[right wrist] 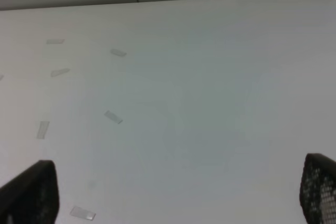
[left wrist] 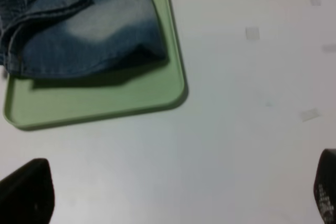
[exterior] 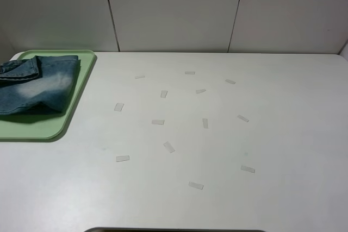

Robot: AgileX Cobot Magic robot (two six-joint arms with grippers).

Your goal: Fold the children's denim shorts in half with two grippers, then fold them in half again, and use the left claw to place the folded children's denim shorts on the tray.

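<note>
The small blue washed-denim children's shorts (exterior: pixel 35 85) lie folded on the flat pale green plastic tray (exterior: pixel 60 126), which sits at the far left of the white worktop (exterior: pixel 228 150). Small pale tape strips (exterior: pixel 168 146) are scattered over the worktop's middle. The left gripper (left wrist: pixel 173 192) hangs above bare worktop near the tray, jaws spread wide and empty; the right gripper (right wrist: pixel 178 195) is likewise spread wide, holding nothing.

The tray (exterior: pixel 70 113) sits at the far left of the counter (exterior: pixel 283 134), close to the back edge. The folded children's denim shorts (exterior: pixel 41 88) lie on it, toward its rear, leaving a bare strip of tray in front. Small tape strips (exterior: pixel 169 146) are scattered over the counter's middle, well apart from the tray.
</note>
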